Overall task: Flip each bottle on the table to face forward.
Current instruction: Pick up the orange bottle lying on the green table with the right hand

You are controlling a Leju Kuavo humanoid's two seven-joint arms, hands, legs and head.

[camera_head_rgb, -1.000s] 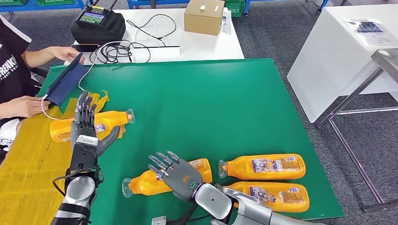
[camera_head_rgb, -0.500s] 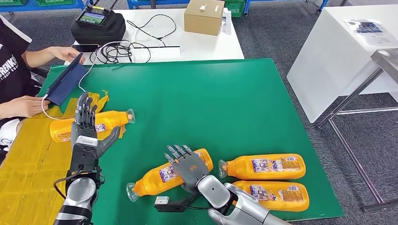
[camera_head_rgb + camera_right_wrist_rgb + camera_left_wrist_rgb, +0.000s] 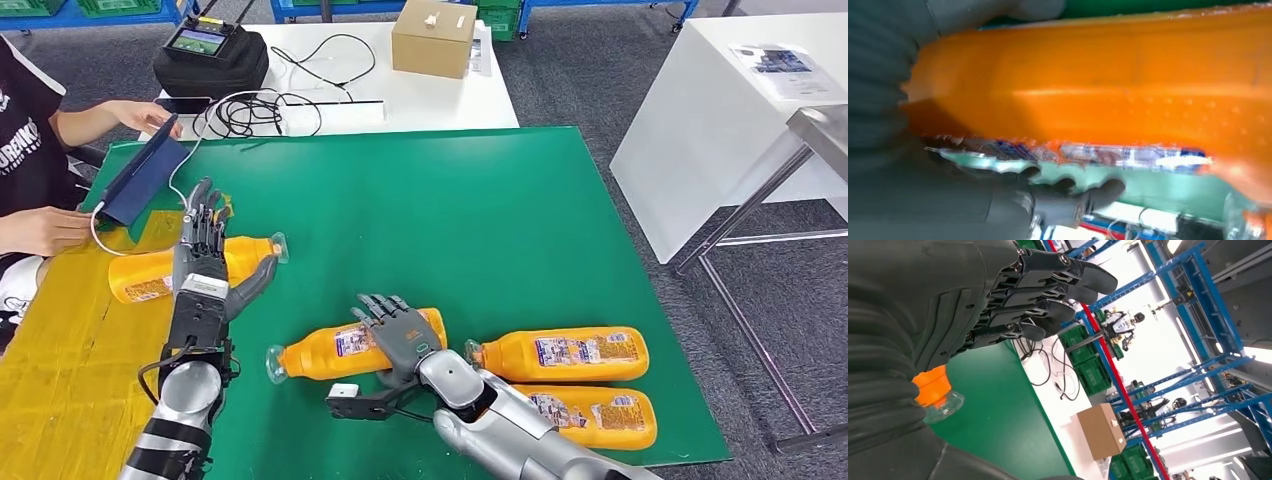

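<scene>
1. Right robot hand (image 3: 403,338) lies over the middle bottle (image 3: 350,348) at lower centre of the head view, fingers across its body. The right wrist view shows fingers (image 3: 1073,202) curled round the label edge, so we read it as grasping the bottle.
2. That bottle lies on its side on the green surface (image 3: 480,220), cap toward frame left, label partly showing up.
3. Left robot hand (image 3: 205,265) is raised at left of the frame, fingers straight and spread, holding nothing. It sits over the left bottle (image 3: 190,268); we can't tell if it touches it.
4. Two more bottles at lower right: upper one (image 3: 560,354) and lower one (image 3: 590,415), both on their sides with labels up. The lower one is partly behind the right arm.
5. Risks, as we judge them:
   - Smooth round body, partial wrap: the bottle may slip or roll out mid-turn.
   - The middle bottle's base is just beside the upper right bottle's cap; turning could knock that one off its facing.
   - The right forearm could nudge the lower bottle.
   - A person (image 3: 30,150) sits at upper left near the left arm's reach.
</scene>
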